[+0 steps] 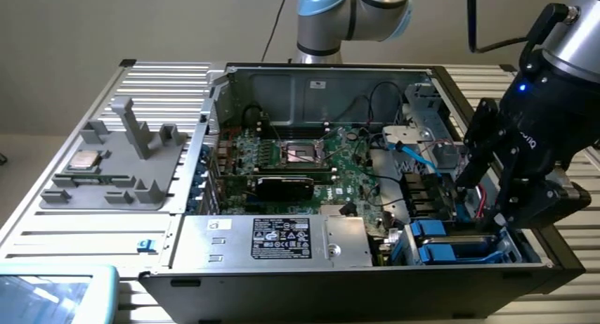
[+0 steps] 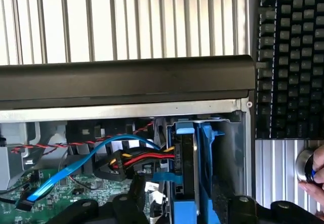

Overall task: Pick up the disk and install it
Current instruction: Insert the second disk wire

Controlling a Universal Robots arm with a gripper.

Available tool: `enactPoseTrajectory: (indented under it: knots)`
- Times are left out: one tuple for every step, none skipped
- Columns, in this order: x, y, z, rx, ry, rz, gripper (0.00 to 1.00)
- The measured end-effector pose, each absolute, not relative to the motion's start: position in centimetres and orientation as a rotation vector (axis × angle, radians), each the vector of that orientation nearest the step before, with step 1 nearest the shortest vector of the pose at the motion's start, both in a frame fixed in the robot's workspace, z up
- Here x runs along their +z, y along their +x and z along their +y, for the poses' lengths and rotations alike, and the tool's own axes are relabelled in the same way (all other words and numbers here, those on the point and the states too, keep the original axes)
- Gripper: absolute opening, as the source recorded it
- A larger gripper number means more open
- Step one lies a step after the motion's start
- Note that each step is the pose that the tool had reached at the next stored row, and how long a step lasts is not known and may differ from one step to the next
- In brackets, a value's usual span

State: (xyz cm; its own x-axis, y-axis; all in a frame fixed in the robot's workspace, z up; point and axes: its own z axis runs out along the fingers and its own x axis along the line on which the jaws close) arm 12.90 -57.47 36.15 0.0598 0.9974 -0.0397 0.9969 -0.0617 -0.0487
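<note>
My gripper (image 1: 511, 197) hangs over the drive bay at the case's right end in the exterior view; its jaws stand nearly fully open. The disk (image 2: 186, 183) sits on edge in its blue rails inside the bay. I judge the red and yellow cables (image 2: 144, 159) beside it could snag and tug it askew.

Computer case (image 1: 375, 282) on ribbed table (image 1: 56, 218)

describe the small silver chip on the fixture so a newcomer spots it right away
Start at the open computer case, then look to the exterior view's left at the grey plastic fixture tray on the slatted table. The chip lies flat near the tray's outer edge: small, square, shiny metal, among matte grey posts.
</note>
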Motion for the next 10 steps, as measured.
enactPoseTrajectory:
  knots:
    - [36.5, 12.9, -57.5, 0.098, -2.282, -2.145, 0.65]
    - [36.7, 12.8, -57.5, 0.098, -2.282, -2.145, 0.71]
    - [37.1, 12.7, -57.5, 0.098, -2.282, -2.145, 0.78]
    - [37.4, 12.7, -57.5, 0.098, -2.282, -2.145, 0.78]
    - [37.7, 12.6, -57.5, 0.098, -2.282, -2.145, 0.89]
    - [38.0, 12.5, -57.5, 0.098, -2.283, -2.145, 0.89]
    - [38.3, 12.5, -57.5, 0.098, -2.283, -2.145, 0.95]
    - [38.5, 12.5, -57.5, 0.098, -2.283, -2.145, 0.95]
    - [38.6, 12.5, -57.5, 0.099, -2.283, -2.145, 0.98]
    - [38.6, 12.5, -57.5, 0.098, -2.283, -2.145, 0.98]
